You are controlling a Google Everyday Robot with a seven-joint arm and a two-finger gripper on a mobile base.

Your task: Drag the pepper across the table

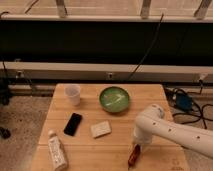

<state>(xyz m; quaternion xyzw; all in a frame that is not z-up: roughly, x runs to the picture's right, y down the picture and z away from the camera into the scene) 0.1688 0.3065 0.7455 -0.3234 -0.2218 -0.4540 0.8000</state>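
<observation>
One pepper [133, 155] to worry about here: it's lying near the table's [149, 93] front edge, right of the middle, pointing roughly at that edge. The gripper [136, 145] sits right at its far end, with the arm reaching in over the right edge. Can't tell whether it's clamped on or just pressing down; the wrist covers that. My guess is it's that low to drag, not lift. Cup [73, 94], green bowl [114, 98], phone [73, 123], pale block [101, 129] and bottle [57, 155] all sit further left or back.
</observation>
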